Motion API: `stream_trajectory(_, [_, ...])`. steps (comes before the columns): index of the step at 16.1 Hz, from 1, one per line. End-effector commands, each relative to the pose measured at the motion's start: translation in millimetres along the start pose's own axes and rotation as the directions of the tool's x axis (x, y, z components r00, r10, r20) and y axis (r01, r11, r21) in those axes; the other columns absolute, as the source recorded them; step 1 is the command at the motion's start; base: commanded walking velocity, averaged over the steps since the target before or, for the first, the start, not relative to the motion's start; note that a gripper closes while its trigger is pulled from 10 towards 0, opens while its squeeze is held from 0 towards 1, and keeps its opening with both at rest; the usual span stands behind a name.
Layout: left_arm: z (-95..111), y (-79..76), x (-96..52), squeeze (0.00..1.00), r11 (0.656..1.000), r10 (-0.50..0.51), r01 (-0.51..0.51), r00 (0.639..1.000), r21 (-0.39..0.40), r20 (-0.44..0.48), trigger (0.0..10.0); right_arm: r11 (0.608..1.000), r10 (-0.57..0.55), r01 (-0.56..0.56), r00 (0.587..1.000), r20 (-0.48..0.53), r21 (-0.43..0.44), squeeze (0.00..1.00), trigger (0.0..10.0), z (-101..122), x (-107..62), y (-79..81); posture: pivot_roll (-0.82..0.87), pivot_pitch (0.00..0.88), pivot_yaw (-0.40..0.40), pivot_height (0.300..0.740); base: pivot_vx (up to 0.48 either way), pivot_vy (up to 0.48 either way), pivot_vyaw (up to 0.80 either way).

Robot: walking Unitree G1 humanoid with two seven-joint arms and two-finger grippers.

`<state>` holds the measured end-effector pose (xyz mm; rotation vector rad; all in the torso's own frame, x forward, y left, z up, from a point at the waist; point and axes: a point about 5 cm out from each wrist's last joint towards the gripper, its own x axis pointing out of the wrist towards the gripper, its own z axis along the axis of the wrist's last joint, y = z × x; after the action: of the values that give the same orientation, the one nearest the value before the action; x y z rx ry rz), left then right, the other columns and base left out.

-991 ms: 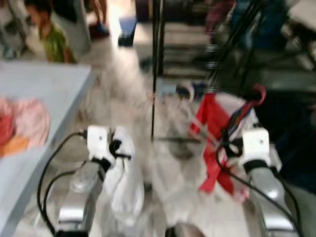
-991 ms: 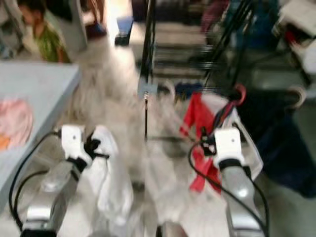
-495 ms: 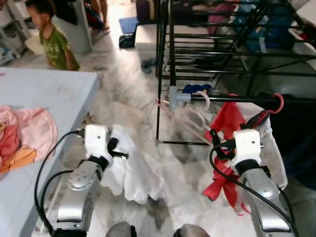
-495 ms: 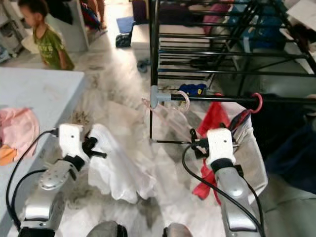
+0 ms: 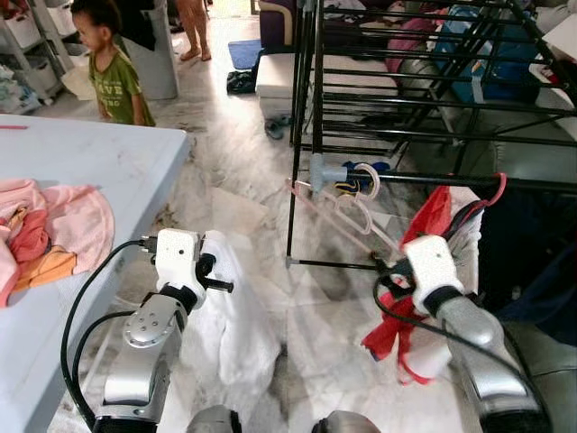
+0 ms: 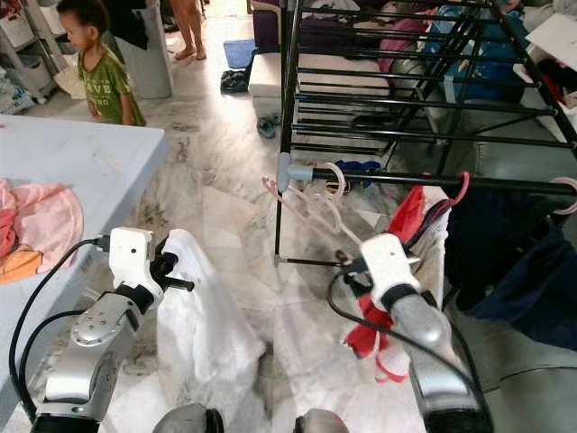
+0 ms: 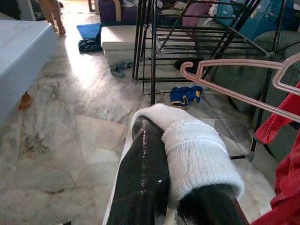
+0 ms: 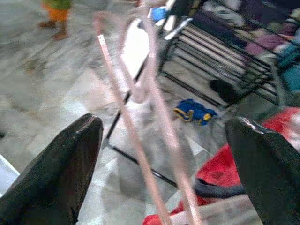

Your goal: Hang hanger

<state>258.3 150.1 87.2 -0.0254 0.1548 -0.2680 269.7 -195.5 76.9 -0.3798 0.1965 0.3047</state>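
The right tool (image 8: 164, 154) stood wide, its two black fingers (image 8: 51, 173) well apart with nothing gripped. The pink hanger (image 8: 140, 122) ran through the gap between them; whether it touched either finger could not be told. The hanger's hook (image 5: 368, 176) sat on the black rail (image 5: 451, 180) of the drying rack (image 5: 302, 135), just beside the grey end cap, and its frame sloped down from there toward the right tool. A red garment (image 5: 424, 225) hung from the same rail, near the right wrist.

The left tool (image 7: 183, 187) was closed on a white cloth (image 5: 230, 316), which draped down toward the marble floor (image 5: 234, 180), well apart from the rack.

Judged from its thin outline, the hanger would be light, stiff and smooth, liable to swing or slip off the rail if nudged. The straight arm below the hook offered the best hold.

A pink garment (image 5: 63, 225) lay on the surface (image 5: 117, 153) at the robot's left. A person (image 5: 113, 77) stood beyond it.
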Motion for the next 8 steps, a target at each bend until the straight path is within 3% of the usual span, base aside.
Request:
stream_trajectory(1, [9.3,-1.5,1.6,0.0,1.0,-0.003,0.002,0.999,0.019,0.034,10.0,0.999,0.029,-0.029,1.0,0.001,-0.015,0.0,10.0,1.4,4.9,-3.3,0.01,0.057,-0.025,0.74,0.0,0.0,0.0])
stream_trajectory(5, [9.3,1.7,-5.4,0.0,0.999,0.005,-0.006,1.0,0.038,0.02,10.0,0.99,0.116,-0.122,0.991,-0.073,-0.074,0.0,10.0,-0.5,30.0,-20.9,0.05,0.066,-0.029,0.74,0.0,0.0,0.0])
stream_trajectory(8, [9.0,3.8,-8.3,0.0,0.999,0.011,-0.012,1.0,0.044,0.014,10.0,0.981,0.154,-0.164,0.983,-0.095,-0.101,0.0,10.0,1.5,38.5,-25.9,0.06,0.067,-0.027,0.74,0.0,0.0,0.0])
